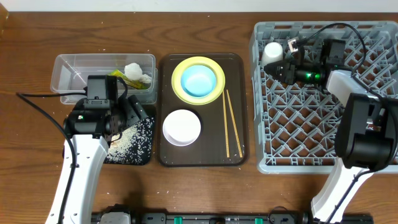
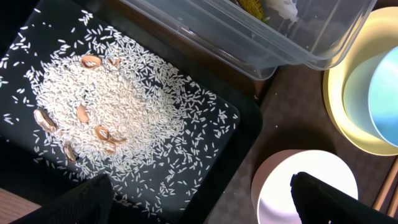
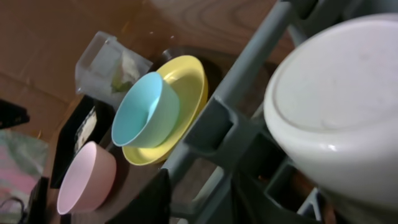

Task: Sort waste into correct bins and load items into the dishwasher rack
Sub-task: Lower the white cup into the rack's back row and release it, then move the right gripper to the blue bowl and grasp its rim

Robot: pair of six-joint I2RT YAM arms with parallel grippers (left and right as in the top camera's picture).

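- Cup (image 1: 272,53) sits in the rack's (image 1: 311,144) back corner. The right end effector (image 1: 287,64) is just beside it, can't tell if it's gripping.
- Left end effector (image 2: 200,180), fingers apart and empty, hovers over the rice tray (image 2: 247,132).
- Next up, I reckon: white bowl (image 1: 181,127), which needs a rim grab.

robot lab: cabled arms (image 1: 79,155), dishwasher rack (image 1: 292,130)

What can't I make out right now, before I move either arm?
- Right gripper: overhead too small, wrist view blurred; grip on the cup unclear.
- Black tray: overhead, left arm covers its left part.
- Tub contents: left wrist view, cut off by top edge.
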